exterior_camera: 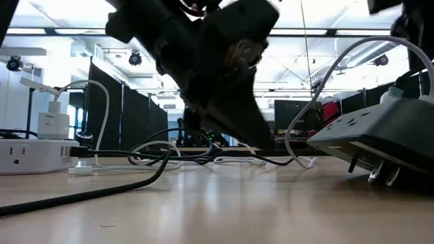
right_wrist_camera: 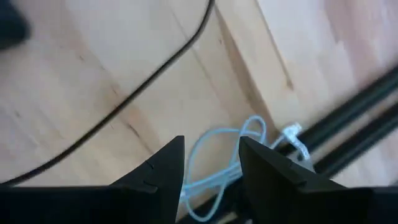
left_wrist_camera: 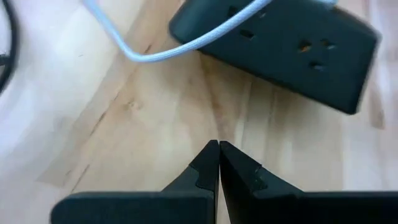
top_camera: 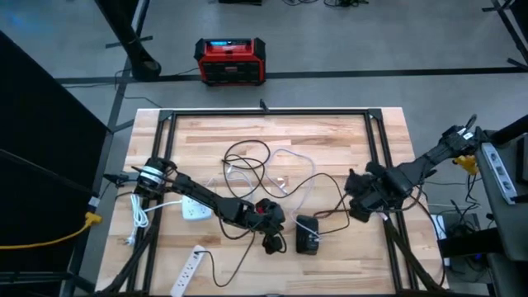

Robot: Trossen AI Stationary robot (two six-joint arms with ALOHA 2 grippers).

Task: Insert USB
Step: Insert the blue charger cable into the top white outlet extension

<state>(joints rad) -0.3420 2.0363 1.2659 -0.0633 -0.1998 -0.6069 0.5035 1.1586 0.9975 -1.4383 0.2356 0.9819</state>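
My left gripper (left_wrist_camera: 219, 146) is shut and holds nothing. It hovers over the wood near the table's near edge (top_camera: 280, 221), and in the low view it is the dark mass (exterior_camera: 224, 74) at the middle. Just ahead of it lies a black power block (left_wrist_camera: 280, 37) (top_camera: 307, 234) with a pale cable (left_wrist_camera: 186, 43) across it. My right gripper (right_wrist_camera: 211, 158) (top_camera: 356, 203) is open, right of the block. A loop of pale cable (right_wrist_camera: 214, 165) with a small connector (right_wrist_camera: 292, 130) shows between its fingers. My right gripper is over the pale cable's loop (right_wrist_camera: 205, 155), with nothing pinched between its open fingers. I cannot tell whether either finger touches the loop.
A white power strip (top_camera: 195, 210) (exterior_camera: 27, 152) with a white charger (exterior_camera: 51, 122) sits left of centre, and another white strip (top_camera: 188, 271) lies at the near edge. Black cable loops (top_camera: 247, 165) and a white cable (top_camera: 285, 177) cover the middle. A black frame rail (right_wrist_camera: 348, 124) runs along the right edge.
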